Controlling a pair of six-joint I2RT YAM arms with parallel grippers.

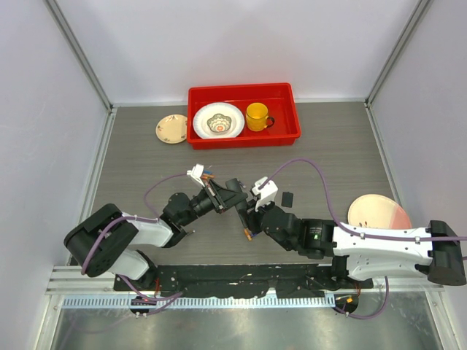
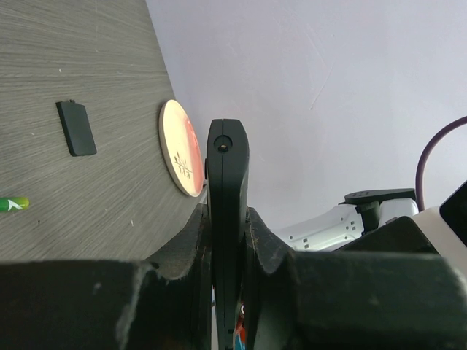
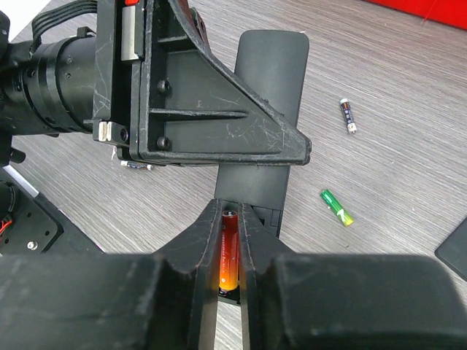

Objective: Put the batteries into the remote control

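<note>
The remote control (image 2: 228, 157) is clamped on edge in the left gripper (image 2: 227, 215) — the right gripper (image 3: 230, 219) is angled in at its open bay, closed on an orange battery (image 3: 229, 255).

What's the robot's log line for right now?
left gripper shut on remote control | right gripper shut on orange battery at remote control's slot | green battery on table

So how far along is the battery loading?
Done: battery cover off, on the table; left hand clamps the remote control. In hand: right hand holds the orange battery at the open compartment. Left: seat it; a green battery and a dark battery lie loose.
</note>
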